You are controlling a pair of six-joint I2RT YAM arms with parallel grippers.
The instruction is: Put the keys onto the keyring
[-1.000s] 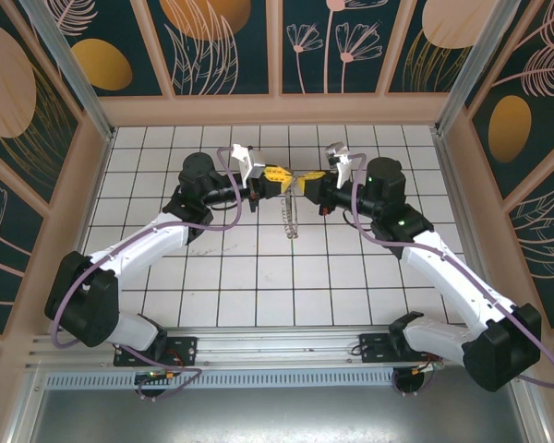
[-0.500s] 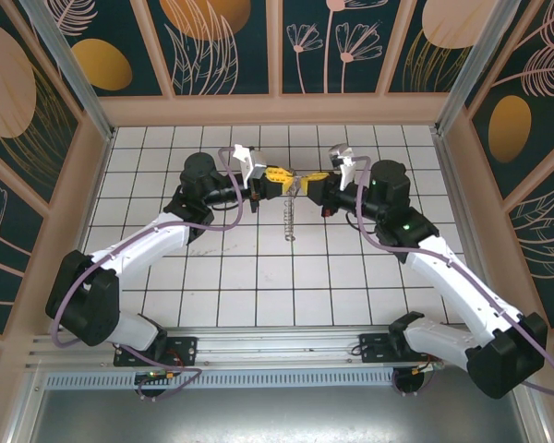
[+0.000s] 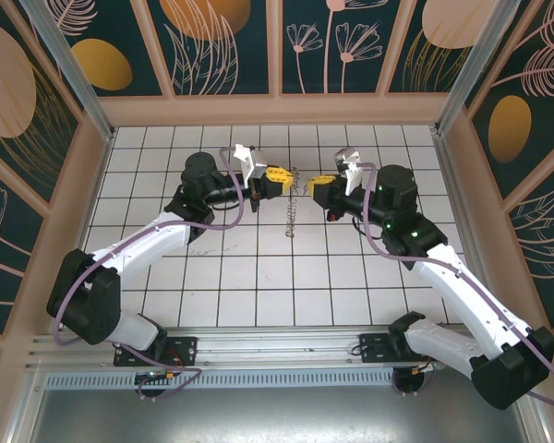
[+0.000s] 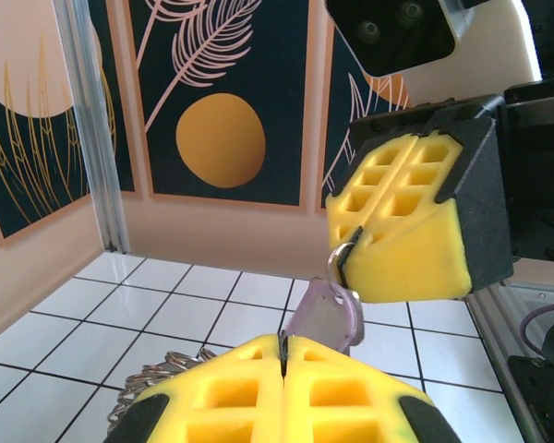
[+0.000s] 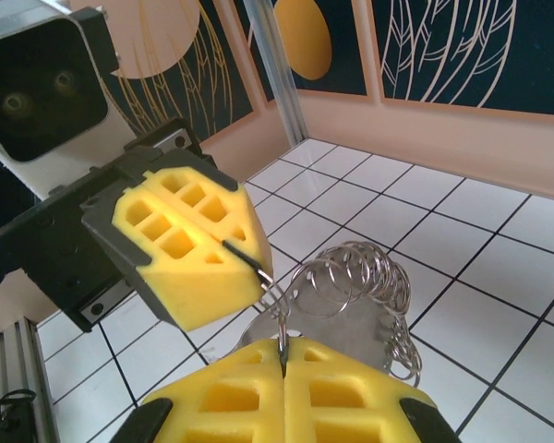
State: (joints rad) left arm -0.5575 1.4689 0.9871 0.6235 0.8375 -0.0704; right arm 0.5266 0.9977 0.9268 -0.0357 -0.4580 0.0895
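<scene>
My left gripper (image 3: 281,174) is shut on the wire-ring keyring; the key (image 4: 325,314) hangs at my right gripper's tips, and its lilac-pink head sticks up past the yellow pads (image 4: 351,397). My right gripper (image 3: 313,184) faces it from the right, shut on a small metal ring (image 5: 279,318) of the keyring (image 5: 374,300). That ring passes through the hole in the key's head. The keyring (image 3: 292,210) hangs below the two grippers above the tiles, a grey plate edged with many wire rings. In the right wrist view my left gripper's pads (image 5: 180,240) sit just above my right gripper (image 5: 283,349).
White tiled floor (image 3: 258,268) lies below both arms. Patterned walls close in the back (image 3: 277,55) and both sides. Purple cables (image 3: 212,221) loop along each arm. A metal rail (image 3: 258,355) runs along the near edge.
My right gripper has drawn back to the right, opening a small gap between the two grippers. The keyring now hangs between them. My left gripper has barely moved.
</scene>
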